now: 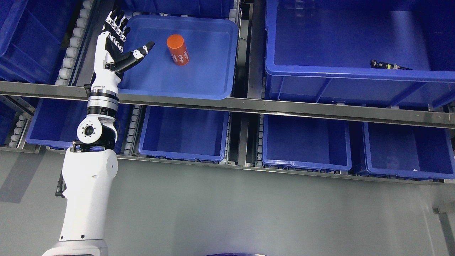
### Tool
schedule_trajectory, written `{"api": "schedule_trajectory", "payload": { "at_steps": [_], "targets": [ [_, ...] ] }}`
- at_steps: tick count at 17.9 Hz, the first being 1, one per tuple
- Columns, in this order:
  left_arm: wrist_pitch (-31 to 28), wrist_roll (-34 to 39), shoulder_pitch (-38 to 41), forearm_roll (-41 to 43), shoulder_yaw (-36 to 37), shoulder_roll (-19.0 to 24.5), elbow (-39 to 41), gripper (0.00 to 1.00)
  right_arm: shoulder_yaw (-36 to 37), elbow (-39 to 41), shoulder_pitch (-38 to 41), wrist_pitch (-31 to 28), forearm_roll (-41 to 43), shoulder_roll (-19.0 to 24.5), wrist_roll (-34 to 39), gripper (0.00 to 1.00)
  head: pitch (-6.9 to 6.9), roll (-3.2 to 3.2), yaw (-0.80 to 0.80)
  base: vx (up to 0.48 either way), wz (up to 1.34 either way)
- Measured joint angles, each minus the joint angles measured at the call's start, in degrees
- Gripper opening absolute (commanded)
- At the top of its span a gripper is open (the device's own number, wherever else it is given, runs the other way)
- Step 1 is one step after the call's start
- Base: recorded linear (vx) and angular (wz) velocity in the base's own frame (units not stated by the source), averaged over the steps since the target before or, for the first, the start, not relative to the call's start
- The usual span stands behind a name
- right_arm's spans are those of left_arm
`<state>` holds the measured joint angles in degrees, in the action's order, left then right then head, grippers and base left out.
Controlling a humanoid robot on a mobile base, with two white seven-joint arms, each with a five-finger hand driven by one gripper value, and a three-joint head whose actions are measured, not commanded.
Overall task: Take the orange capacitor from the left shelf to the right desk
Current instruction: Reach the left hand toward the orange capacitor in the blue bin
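A warehouse or stockroom: metal roller shelving (249, 105) (two tiers) holding blue bins (305, 149)

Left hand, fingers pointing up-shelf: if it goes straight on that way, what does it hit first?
Probably the far-left corner rim of the shallow blue plastic tray, or the roller track beside it; depth is unclear. The open left hand would pass left of the orange cylindrical capacitor, missing it.

The only camera is sitting on the robot's head, looking steeply down and forward onto the shelf rail (249, 106) and its blue bins (185, 133), with grey floor (249, 213) filling the nearer part. No second view is sharing the scene.
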<state>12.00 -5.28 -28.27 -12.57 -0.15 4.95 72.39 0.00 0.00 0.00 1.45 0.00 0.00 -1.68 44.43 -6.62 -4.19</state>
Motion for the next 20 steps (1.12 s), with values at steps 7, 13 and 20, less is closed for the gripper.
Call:
{"api": "schedule_trajectory", "payload": {
  "at_steps": [7,13,20],
  "targets": [
    [2.8,-1.0,0.1,0.0,0.1,1.7,0.2,1.00,0.0,0.0,0.0,0.0,0.0,0.0,0.0,1.00,0.00,0.00,0.00,0.000,0.00],
    [3.3,-18.0,0.9,0.3,-0.7,8.5,0.4,0.98,0.0,0.0,0.0,0.0,0.0,0.0,0.0,1.00,0.00,0.00,0.00,0.000,0.00],
    [3.5,-27.1,0.8,1.4,-1.2,12.8,-2.3,0.96,0.0,0.0,0.0,0.0,0.0,0.0,0.0,1.00,-0.01,0.00,0.00,0.000,0.00]
  ]
}}
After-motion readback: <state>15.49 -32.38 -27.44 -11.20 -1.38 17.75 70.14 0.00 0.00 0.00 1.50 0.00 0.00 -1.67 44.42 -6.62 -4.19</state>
